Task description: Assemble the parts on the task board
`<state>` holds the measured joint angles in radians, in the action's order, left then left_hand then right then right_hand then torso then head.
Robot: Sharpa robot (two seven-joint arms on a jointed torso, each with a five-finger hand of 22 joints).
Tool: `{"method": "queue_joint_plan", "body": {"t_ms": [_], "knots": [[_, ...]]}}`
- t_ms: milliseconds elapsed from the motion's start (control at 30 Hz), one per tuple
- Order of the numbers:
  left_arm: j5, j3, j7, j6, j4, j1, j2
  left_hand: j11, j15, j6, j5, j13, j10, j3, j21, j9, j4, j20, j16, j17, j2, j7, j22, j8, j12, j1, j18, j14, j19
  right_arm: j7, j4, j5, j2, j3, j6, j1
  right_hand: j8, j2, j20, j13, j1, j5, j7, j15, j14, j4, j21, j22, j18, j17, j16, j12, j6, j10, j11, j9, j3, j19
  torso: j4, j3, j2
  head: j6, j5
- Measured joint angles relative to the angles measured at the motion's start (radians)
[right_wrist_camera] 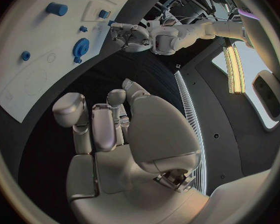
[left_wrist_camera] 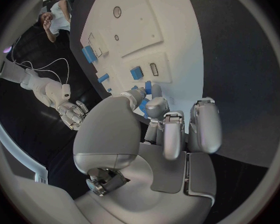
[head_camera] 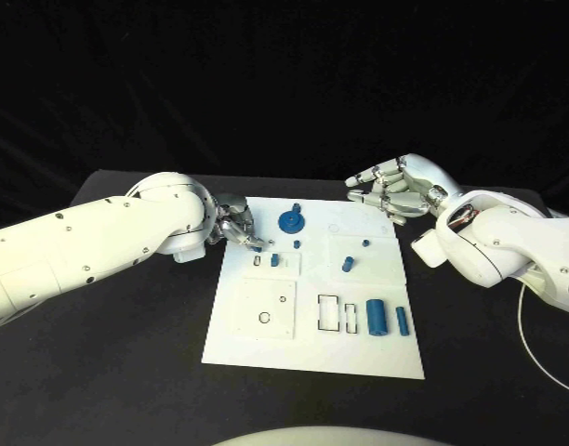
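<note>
The white task board (head_camera: 251,330) lies in the middle of the table. My left hand (head_camera: 236,226) hangs over the board's far left edge and pinches a small blue part (left_wrist_camera: 142,106) between thumb and finger, just above the board (left_wrist_camera: 177,45). A small blue block (head_camera: 274,261) sits just in front of those fingers. A blue gear (head_camera: 291,221) stands at the far middle, with a small blue part just behind it. My right hand (head_camera: 399,190) hovers off the board's far right corner, its fingers loosely bent and holding nothing.
A thick blue cylinder (head_camera: 377,317) and a thinner one (head_camera: 402,321) lie at the board's near right, beside rectangular slots (head_camera: 327,312). A white cable (head_camera: 539,353) runs over the black table at the right. Bare tabletop surrounds the board.
</note>
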<state>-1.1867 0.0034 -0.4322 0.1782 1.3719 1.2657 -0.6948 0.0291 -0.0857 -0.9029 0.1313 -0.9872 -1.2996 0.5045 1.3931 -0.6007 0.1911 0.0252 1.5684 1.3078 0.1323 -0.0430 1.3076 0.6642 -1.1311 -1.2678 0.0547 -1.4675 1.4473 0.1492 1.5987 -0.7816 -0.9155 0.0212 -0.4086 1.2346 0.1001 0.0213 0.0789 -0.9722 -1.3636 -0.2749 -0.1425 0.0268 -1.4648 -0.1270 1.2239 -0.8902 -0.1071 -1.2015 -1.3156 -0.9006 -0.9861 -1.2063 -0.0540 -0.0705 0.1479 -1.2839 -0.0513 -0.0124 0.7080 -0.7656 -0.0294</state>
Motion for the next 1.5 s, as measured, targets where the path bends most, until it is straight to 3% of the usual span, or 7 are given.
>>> {"method": "queue_joint_plan", "body": {"t_ms": [233,433,1500], "knots": [[-0.01,-0.001,0.004,0.001,0.007,-0.02,0.001,0.0,0.0,0.0,0.0,0.0,0.0,0.002,0.0,0.002,-0.002,0.0,0.0,0.0,0.001,0.0,0.0,0.0,0.0,0.001,0.0,0.0,0.0,0.0,0.0,0.0,0.0,0.0,0.001,0.0,0.0,0.004,0.0,0.0,0.004,0.0,0.0,0.0,0.0,0.0,0.0,0.0,0.0,0.0,0.0,0.0,0.0,0.0,0.0,0.0,0.0,0.0,0.0005,0.0002,0.001,-0.003,-0.004],[-0.015,-0.001,0.004,0.008,0.007,-0.026,0.001,0.003,0.0,-0.005,-0.001,-0.001,-0.003,0.005,0.0,0.003,-0.005,0.0,0.0,0.0,0.003,0.002,0.0,-0.001,0.0,0.003,0.0,0.0,0.0,0.0,0.0,0.0,0.0,0.001,0.002,0.0,0.0,0.004,0.0,0.0,0.004,0.0,0.0,0.0,0.0,0.0,0.0,0.0,0.0,0.0,0.0,0.0,0.0,0.0,0.0,0.0,0.0,0.0,0.0013,0.0008,0.001,-0.007,-0.005],[-0.051,0.0,0.003,0.038,0.009,-0.027,-0.004,0.005,0.0,-0.011,0.004,-0.004,-0.012,0.016,0.009,0.005,-0.01,0.0,0.0,0.0,0.021,0.004,0.0,-0.001,-0.004,0.013,0.0,0.0,0.007,0.001,0.0,0.0,-0.001,0.001,0.003,-0.001,0.0,0.004,0.0,0.0,0.004,0.0,0.0,0.0,0.0,0.0,0.0,0.0,0.0,0.0,0.0,0.0,0.0,0.0,0.0,0.0,0.0,0.0,0.0012,0.0006,0.001,-0.015,-0.007]]}}
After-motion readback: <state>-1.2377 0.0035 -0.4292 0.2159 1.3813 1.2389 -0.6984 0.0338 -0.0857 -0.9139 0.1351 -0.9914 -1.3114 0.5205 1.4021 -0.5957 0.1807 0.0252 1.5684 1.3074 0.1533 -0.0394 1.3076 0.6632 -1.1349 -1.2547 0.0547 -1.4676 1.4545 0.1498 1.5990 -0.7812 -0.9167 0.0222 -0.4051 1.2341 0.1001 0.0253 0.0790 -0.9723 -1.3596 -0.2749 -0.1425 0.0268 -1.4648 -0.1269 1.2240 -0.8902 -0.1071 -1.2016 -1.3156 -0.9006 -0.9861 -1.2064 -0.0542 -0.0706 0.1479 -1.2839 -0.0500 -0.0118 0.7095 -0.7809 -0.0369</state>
